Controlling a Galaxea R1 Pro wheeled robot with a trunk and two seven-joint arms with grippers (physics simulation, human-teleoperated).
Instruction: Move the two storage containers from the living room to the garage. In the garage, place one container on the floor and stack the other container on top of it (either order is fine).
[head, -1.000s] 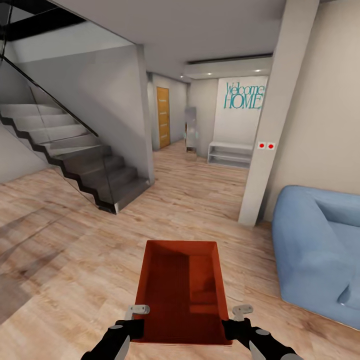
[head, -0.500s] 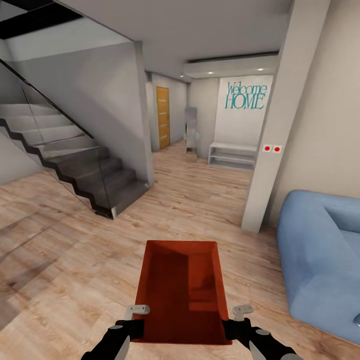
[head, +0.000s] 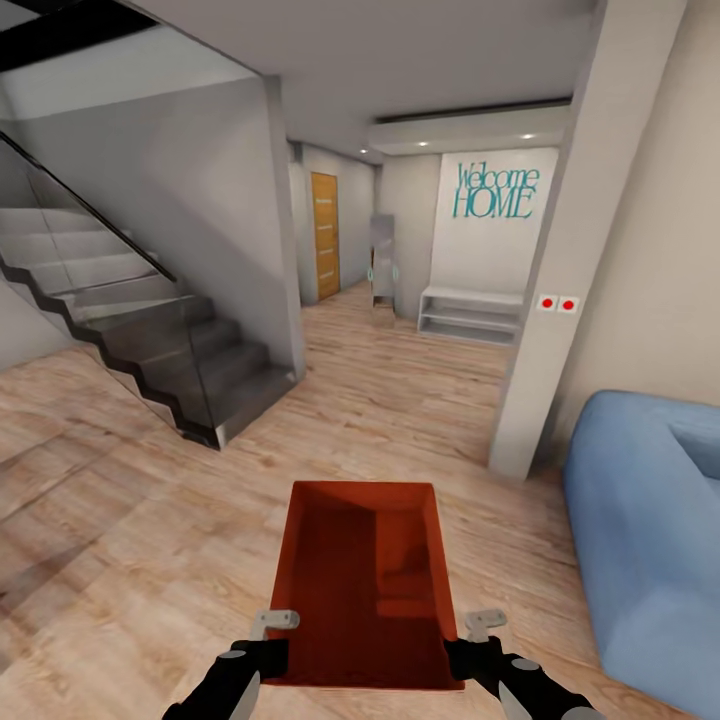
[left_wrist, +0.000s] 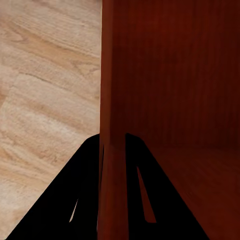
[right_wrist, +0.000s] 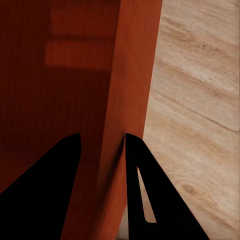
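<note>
Storage container (head: 362, 580), orange-red, open-topped, carried low in front of the trunk over the wood-plank floor (head: 150, 520) of the living room. Left claw (head: 272, 628) clamped on the left side wall near the near corner; left wrist view has the wall (left_wrist: 112, 150) pinched between the dark fingers (left_wrist: 90, 190). Right claw (head: 478, 628) likewise clamped on the right wall; right wrist view shows that wall (right_wrist: 127, 125) between its fingers (right_wrist: 145, 185). Bin sits level, square to the robot.

Step in hand, as I judge it: transit toward the garage, not yet in sight. Staircase (head: 150, 340) stands ahead-left, white pillar (head: 560, 280) and blue sofa (head: 650, 520) ahead-right, hallway with an orange door (head: 325, 232) between.

To do it well: hold both arms fixed relative to each other so neither wall slips or twists; steer down the middle of the gap; turn slowly; keep the bin level.
</note>
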